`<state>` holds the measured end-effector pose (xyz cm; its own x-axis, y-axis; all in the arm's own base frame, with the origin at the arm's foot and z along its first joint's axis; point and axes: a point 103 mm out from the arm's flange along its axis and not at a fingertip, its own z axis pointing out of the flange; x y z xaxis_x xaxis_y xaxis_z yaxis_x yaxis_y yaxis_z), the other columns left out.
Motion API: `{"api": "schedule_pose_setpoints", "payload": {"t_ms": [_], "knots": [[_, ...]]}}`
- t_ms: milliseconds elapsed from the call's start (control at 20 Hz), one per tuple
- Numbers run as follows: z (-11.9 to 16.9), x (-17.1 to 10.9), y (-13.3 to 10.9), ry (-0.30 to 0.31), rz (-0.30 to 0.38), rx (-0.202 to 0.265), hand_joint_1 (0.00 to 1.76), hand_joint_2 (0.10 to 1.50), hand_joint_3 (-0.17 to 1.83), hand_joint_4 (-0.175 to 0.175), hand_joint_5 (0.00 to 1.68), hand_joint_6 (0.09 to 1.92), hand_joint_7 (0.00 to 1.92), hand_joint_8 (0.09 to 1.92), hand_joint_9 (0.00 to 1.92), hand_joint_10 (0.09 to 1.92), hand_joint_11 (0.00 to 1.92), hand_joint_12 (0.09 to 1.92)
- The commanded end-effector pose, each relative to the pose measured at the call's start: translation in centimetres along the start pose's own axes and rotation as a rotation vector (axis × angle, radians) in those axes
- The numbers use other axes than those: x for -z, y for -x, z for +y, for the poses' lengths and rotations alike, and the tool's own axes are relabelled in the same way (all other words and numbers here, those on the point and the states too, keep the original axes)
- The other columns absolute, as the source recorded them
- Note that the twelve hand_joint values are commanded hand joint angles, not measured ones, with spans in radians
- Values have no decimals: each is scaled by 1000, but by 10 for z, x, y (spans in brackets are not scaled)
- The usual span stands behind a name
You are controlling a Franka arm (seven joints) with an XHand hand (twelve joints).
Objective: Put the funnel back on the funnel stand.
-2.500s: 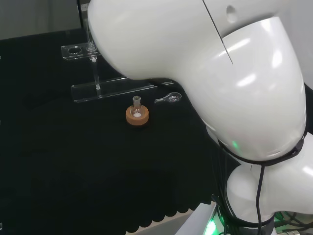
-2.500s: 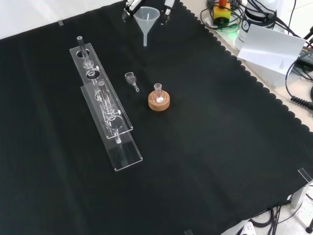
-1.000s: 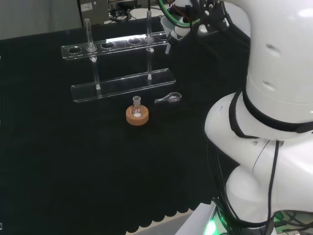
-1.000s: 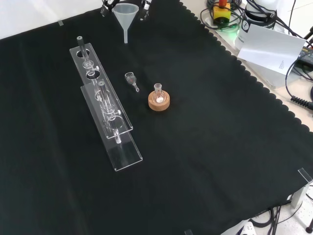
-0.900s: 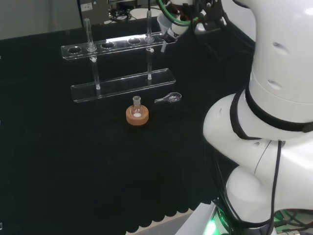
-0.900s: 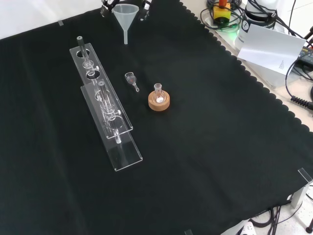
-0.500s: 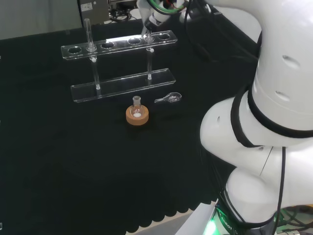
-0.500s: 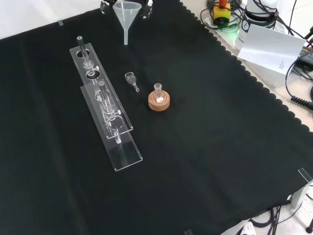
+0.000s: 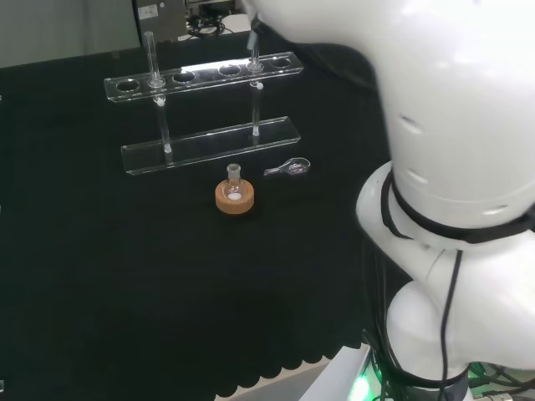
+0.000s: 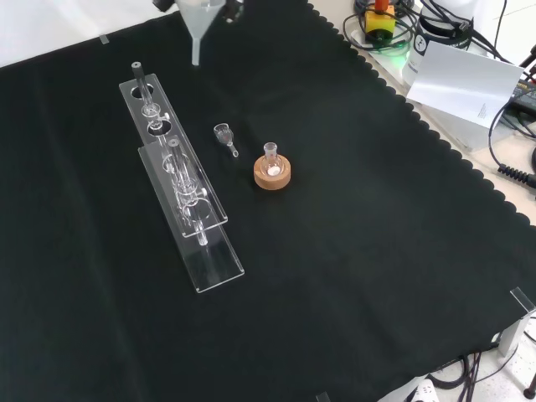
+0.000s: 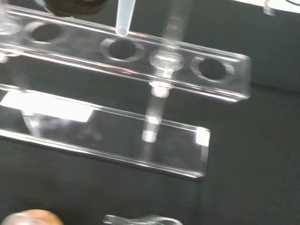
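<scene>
The clear funnel [image 10: 198, 29] hangs at the top edge of the front view, stem pointing down, with the hand [image 10: 231, 10] shut on its cone; dark fingers show on both sides of it. It is a little to the right of the far end of the clear funnel stand [image 10: 149, 99]. In the wrist view the funnel stem [image 11: 125, 17] ends just above the stand's top plate [image 11: 140, 51], at the rim of a round hole [image 11: 123, 49]. The head view shows the stand [image 9: 201, 79] at the back, with the arm's white link over its right end.
A small flask on a cork ring [image 10: 273, 172] stands right of the stand in the front view, and a small glass piece [image 10: 224, 135] lies between them. The stand's upright posts [image 11: 161, 63] rise through the plate. Cables and a white box [image 10: 465, 79] lie beyond the cloth's scalloped edge.
The hand has carried the funnel left in the front view, closer to the stand's far end. The arm's big white link has swung across the head view.
</scene>
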<state>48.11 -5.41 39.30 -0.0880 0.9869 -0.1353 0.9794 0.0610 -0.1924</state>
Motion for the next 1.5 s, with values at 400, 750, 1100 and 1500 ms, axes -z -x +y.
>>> {"api": "schedule_pose_setpoints", "payload": {"t_ms": [400, 750, 1100, 1500], "knots": [[35, -64, 75, -137, 19, -104, 846, 1021, -175, -78, 542, 159, 541, 718, 690, 559, 437, 1295], [45, -62, 71, -153, -3, -104, 846, 1021, -175, -78, 541, 163, 541, 718, 692, 557, 438, 1294], [54, -60, 73, -125, 0, -95, 846, 1021, -175, -78, 539, 167, 541, 718, 693, 555, 438, 1294], [72, -60, 68, -141, -5, -76, 847, 1020, -175, -78, 538, 172, 542, 718, 694, 553, 439, 1293]]}}
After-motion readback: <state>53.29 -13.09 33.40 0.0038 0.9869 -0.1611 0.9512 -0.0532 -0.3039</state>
